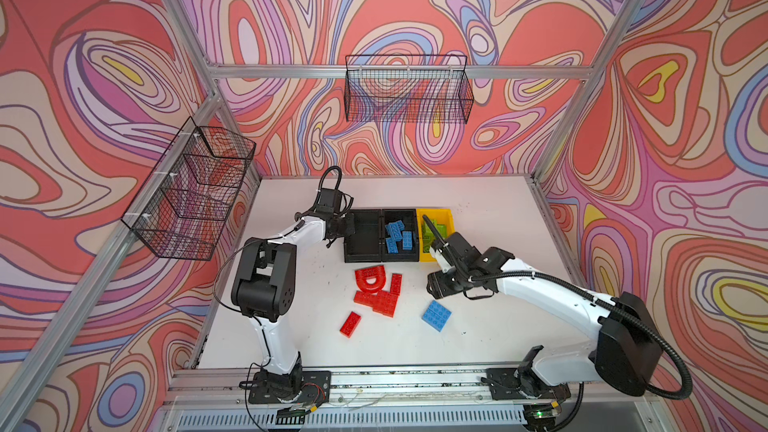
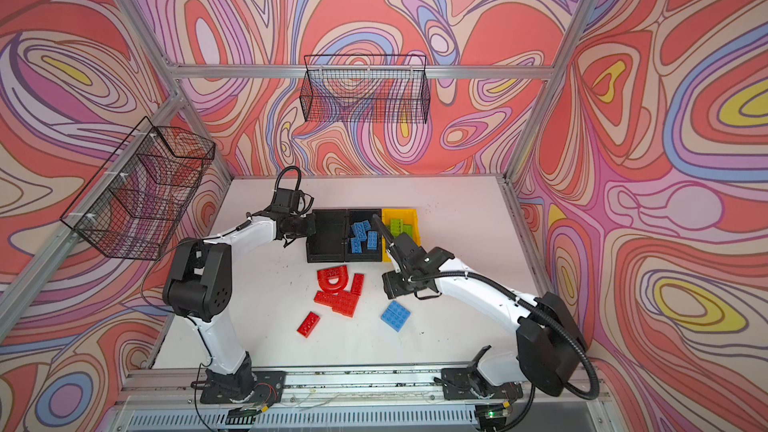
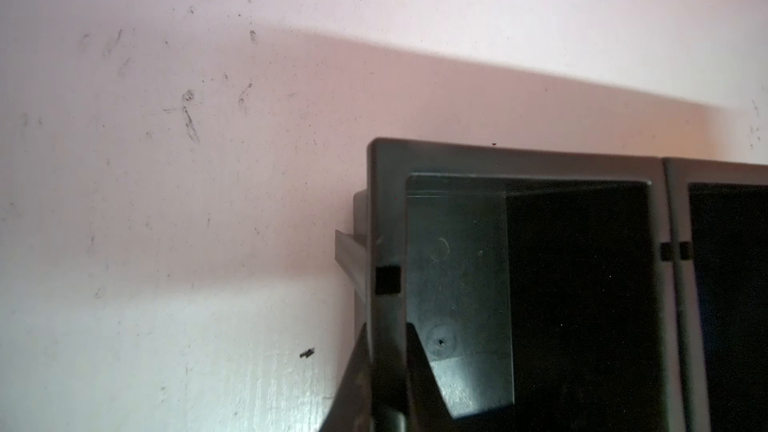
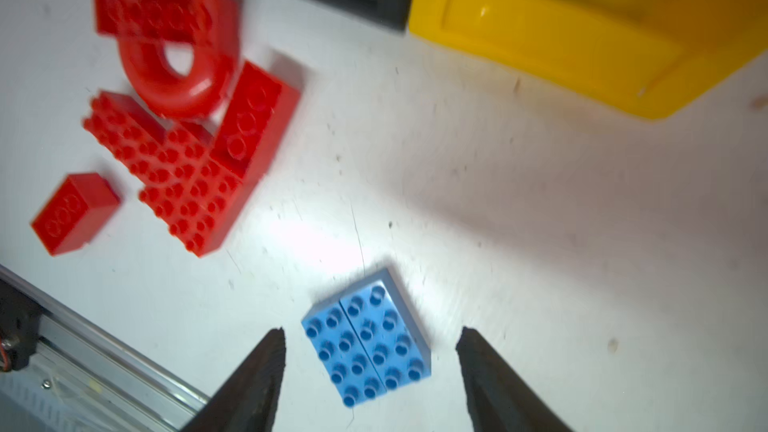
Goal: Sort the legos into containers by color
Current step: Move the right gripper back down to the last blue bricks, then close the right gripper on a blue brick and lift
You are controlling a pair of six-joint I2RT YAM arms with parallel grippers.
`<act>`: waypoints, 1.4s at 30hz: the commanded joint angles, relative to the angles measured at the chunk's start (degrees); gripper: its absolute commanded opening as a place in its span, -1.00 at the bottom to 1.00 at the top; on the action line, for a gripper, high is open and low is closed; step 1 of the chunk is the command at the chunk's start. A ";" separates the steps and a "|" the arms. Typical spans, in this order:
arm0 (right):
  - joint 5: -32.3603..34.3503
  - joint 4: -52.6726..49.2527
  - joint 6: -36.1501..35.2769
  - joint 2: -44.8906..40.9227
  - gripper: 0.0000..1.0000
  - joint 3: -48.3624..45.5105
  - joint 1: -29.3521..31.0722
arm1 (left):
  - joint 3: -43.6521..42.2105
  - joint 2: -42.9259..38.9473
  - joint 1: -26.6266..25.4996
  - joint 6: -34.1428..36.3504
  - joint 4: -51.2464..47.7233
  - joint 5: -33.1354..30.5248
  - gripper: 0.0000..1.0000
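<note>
Counting three containers (image 1: 399,258), two loose blue legos (image 4: 368,347); left gripper (image 3: 386,334) grasps a black container (image 3: 386,209); right gripper (image 4: 372,331) released.

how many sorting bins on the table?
3, joined in a row, left to right in both top views: empty black plastic bin, second black plastic bin holding blue bricks, yellow plastic bin holding lime green bricks. None appears hidden.

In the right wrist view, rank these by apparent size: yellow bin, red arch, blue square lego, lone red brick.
1. yellow bin, although the frame crops it.
2. red arch.
3. blue square lego.
4. lone red brick.
</note>
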 commanded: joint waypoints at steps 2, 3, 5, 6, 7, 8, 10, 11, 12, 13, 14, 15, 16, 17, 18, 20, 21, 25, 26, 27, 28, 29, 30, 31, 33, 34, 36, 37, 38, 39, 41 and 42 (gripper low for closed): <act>2.08 -5.47 7.31 -3.45 0.39 -4.61 1.70 | 0.15 -1.47 -0.08 -0.64 2.56 1.92 -1.00; 2.81 -6.53 8.57 -4.00 0.37 -5.43 2.02 | 0.07 -1.47 -0.09 -0.71 2.60 1.96 -1.00; 3.77 -8.37 10.58 -5.28 0.36 -6.63 2.23 | -0.15 -1.52 -0.08 -0.63 2.75 1.83 -1.00; 3.83 -8.64 11.52 -6.14 0.35 -7.40 2.24 | -0.35 -1.38 -0.09 -0.79 3.02 1.86 -1.00; 3.75 -8.62 12.36 -6.78 0.33 -8.15 2.22 | -0.38 -1.25 -0.09 -0.84 3.19 1.97 -1.00; 3.37 -8.35 12.82 -6.97 0.32 -8.93 2.25 | -0.26 -1.04 -0.09 -0.84 3.17 2.03 -1.00; 2.66 -7.43 13.50 -6.44 0.29 -10.23 2.35 | 0.02 -0.80 -0.05 -0.84 3.04 2.25 -1.00; 2.39 -6.87 13.66 -6.01 0.28 -10.57 2.63 | 0.06 -0.75 -0.09 -0.88 2.96 2.21 -1.00; 2.38 -6.33 13.69 -5.40 0.27 -10.92 2.86 | 0.06 -0.86 -0.05 -0.74 2.91 2.16 -1.00; 2.45 -5.96 13.69 -4.66 0.27 -11.13 3.11 | -0.03 -1.11 -0.02 -0.72 2.86 1.91 -1.00; 2.51 -5.71 13.52 -4.03 0.26 -11.16 3.39 | -0.03 -1.22 -0.09 -0.67 2.79 1.71 -1.00; 2.71 -5.37 13.26 -3.38 0.25 -11.24 3.63 | -0.11 -1.33 -0.05 -0.48 2.78 1.48 -1.00; 2.74 -4.93 13.05 -2.77 0.25 -11.24 3.74 | -0.19 -1.45 -0.01 -0.52 2.78 1.40 -1.00; 2.53 -4.40 12.91 -2.23 0.24 -11.18 3.87 | -0.20 -1.42 -0.04 -0.54 2.86 1.39 -1.00; 2.39 -3.65 12.66 -1.58 0.24 -11.01 4.04 | -0.07 -1.34 -0.06 -0.54 2.78 1.51 -1.00; 2.21 -2.62 12.25 0.08 0.23 -10.41 4.65 | -0.03 -1.24 -0.10 -0.57 2.78 1.66 -1.00; 2.33 -2.32 12.03 1.15 0.23 -9.92 5.13 | 0.02 -1.21 -0.08 -0.62 2.62 1.68 -1.00; 1.98 -0.62 11.49 4.71 0.23 -8.06 6.72 | -0.04 -1.62 -0.05 -0.32 2.51 1.02 -1.00; 1.49 0.01 11.49 5.09 0.23 -7.80 6.90 | -0.03 -1.60 -0.02 -0.27 2.43 1.06 -1.00; 1.20 0.83 11.58 5.34 0.23 -7.49 6.99 | -0.02 -1.59 -0.01 -0.23 2.42 1.07 -1.00; 1.14 1.47 11.71 5.56 0.23 -7.09 7.00 | -0.03 -1.58 -0.05 -0.27 2.42 1.09 -1.00; 1.37 1.84 11.75 5.59 0.23 -6.74 7.00 | -0.03 -1.53 -0.02 -0.27 2.42 1.03 -1.00; 1.74 2.14 11.55 5.80 0.23 -6.31 7.00 | -0.03 -1.57 -0.01 -0.25 2.47 1.08 -1.00; 2.50 1.97 11.16 6.29 0.25 -5.71 7.00 | -0.03 -1.46 -0.02 -0.36 2.51 1.15 -1.00; 4.39 0.37 10.00 7.77 0.29 -4.35 7.00 | 0.15 -1.38 -0.01 -0.34 2.34 1.36 -1.00; 5.41 -0.29 9.34 8.57 0.32 -3.66 7.00 | 0.15 -1.42 -0.02 -0.36 2.42 1.33 -1.00; 6.27 -0.43 8.39 9.71 0.34 -3.08 6.99 | 0.15 -1.47 -0.01 -0.27 2.38 1.16 -1.00; 6.40 -0.14 7.95 10.24 0.35 -2.92 6.99 | 0.14 -1.56 -0.07 -0.23 2.42 1.03 -1.00; 6.37 0.12 7.53 10.77 0.34 -2.77 7.00 | 0.15 -1.58 -0.01 -0.19 2.34 1.04 -1.00; 6.51 0.31 7.09 11.38 0.34 -2.59 7.00 | 0.21 -1.57 -0.04 -0.14 2.25 1.02 -1.00; 6.77 0.63 6.34 12.41 0.30 -2.24 6.99 | 0.24 -1.75 -0.01 0.00 2.07 0.80 -1.00; 6.57 0.88 6.02 12.82 0.27 -2.19 6.99 | 0.24 -1.84 -0.01 0.08 1.99 0.67 -1.00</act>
